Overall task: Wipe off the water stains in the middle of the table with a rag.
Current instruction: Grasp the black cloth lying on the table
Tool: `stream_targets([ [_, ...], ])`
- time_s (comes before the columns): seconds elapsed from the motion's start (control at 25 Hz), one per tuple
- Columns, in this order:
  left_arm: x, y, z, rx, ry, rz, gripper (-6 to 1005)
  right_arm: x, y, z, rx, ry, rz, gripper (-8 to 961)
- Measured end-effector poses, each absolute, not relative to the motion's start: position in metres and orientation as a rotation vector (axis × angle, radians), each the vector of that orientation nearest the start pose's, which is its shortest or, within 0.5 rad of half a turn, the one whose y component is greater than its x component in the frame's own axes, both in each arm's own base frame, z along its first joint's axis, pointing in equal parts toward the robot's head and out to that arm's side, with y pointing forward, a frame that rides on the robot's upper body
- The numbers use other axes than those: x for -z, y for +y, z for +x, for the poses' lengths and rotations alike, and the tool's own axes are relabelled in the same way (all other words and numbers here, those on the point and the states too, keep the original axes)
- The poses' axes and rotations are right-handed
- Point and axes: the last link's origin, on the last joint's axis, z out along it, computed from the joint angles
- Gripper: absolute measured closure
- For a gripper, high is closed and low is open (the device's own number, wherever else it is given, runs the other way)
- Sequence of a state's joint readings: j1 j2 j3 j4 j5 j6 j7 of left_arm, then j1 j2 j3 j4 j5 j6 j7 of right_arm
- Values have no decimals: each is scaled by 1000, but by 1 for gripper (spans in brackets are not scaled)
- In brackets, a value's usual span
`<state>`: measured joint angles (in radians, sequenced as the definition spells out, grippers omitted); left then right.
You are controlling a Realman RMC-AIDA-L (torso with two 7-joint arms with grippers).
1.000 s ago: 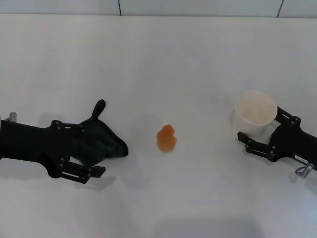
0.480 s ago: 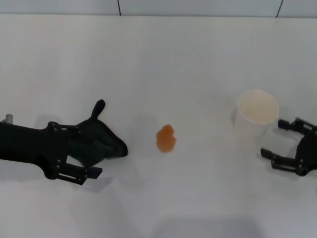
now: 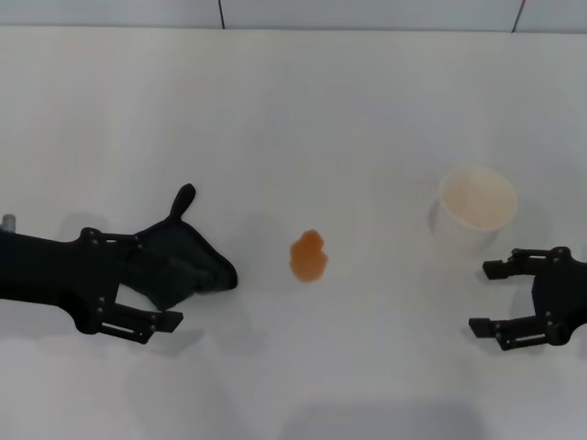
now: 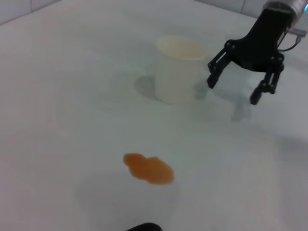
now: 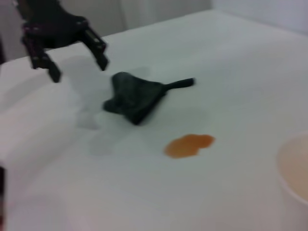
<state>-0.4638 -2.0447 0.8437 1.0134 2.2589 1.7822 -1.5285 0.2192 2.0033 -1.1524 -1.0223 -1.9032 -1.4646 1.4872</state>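
The water stains [image 3: 309, 256] are a small orange-brown blot in the middle of the white table [image 3: 293, 110]; they also show in the left wrist view [image 4: 149, 168] and the right wrist view [image 5: 188, 145]. The black rag [image 3: 188, 261] lies crumpled left of the blot, its tail pointing away from me; it also shows in the right wrist view [image 5: 134, 96]. My left gripper [image 3: 160, 281] is open, hovering over the rag's left side, raised above it in the right wrist view [image 5: 79, 69]. My right gripper [image 3: 486, 296] is open and empty at the right.
A white cup [image 3: 477, 206] stands upright to the right of the blot, just beyond my right gripper and apart from it; it also shows in the left wrist view [image 4: 179, 70]. A tiled wall edges the table's far side.
My right gripper has moved away from the cup and drawn back toward me; the cup stays put. My left gripper has slid slightly left over the rag.
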Motion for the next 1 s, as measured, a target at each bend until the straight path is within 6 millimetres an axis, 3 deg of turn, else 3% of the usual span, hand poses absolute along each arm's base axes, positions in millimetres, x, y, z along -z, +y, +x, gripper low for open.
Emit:
stream_targets([
  [0.44,-35,304,-267,146,-502,-3020,125,-22,289,251,-238,502,-2980,107],
  [0.76,-45,312,-266,12,-477,-2996,124,-9,297,238,-181,458,-3030,108],
  [1.0,-59,328,-255,-174,-397,-2962,125,-1,301,236,-156,450,-3019,108],
])
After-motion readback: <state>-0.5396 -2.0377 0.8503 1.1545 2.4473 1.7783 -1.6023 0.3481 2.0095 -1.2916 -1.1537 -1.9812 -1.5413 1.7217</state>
